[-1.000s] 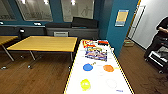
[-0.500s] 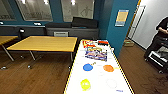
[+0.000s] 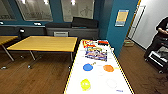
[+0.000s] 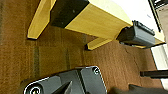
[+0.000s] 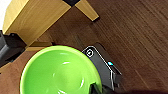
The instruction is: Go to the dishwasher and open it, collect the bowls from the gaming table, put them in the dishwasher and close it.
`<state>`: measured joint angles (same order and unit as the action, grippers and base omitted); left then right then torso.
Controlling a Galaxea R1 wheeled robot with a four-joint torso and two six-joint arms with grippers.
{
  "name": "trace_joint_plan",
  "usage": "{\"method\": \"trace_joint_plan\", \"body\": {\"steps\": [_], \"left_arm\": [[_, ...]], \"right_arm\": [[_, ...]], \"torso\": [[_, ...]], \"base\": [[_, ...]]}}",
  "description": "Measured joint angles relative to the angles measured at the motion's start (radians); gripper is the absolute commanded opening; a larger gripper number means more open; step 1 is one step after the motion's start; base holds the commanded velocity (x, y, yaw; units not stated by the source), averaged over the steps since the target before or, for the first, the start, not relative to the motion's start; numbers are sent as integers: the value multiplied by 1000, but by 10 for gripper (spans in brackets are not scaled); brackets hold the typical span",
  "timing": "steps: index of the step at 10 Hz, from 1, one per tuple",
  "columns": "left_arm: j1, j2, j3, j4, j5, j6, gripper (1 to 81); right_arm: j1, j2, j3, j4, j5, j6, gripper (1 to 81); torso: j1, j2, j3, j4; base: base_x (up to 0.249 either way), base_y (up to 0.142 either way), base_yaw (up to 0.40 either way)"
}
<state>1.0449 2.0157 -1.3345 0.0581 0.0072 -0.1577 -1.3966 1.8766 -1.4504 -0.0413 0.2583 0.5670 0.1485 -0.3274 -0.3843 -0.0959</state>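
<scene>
Currently green bowl (image 5: 60, 72) sits large by right gripper (image 5: 93, 87), prob. pinched at rim; can't tell for sure. Blue (image 3: 87, 67), orange (image 3: 108, 68), yellow (image 3: 85, 84) bowls on white tabletop (image 3: 100, 77). Light, stiff, slick plastic: grip rims.

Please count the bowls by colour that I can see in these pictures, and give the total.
Blue bowl: 1
Orange bowl: 1
Yellow bowl: 1
Green bowl: 1
Total: 4
</scene>
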Motion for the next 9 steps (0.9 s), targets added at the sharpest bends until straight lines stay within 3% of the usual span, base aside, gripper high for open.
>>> {"method": "trace_joint_plan", "body": {"steps": [4,7,9], "left_arm": [[-191,-51,64,-50,57,-166,811],[-352,-40,69,-71,153,-234,811],[-445,31,23,-81,239,-277,811]], "right_arm": [[-83,121,-94,-8,143,-18,10],[-82,138,-103,-13,164,-21,10],[-75,141,-103,-13,163,-21,10]], "torso": [[0,0,0,0],[0,0,0,0],[0,0,0,0]], "base": [[0,0,0],[0,0,0],[0,0,0]]}}
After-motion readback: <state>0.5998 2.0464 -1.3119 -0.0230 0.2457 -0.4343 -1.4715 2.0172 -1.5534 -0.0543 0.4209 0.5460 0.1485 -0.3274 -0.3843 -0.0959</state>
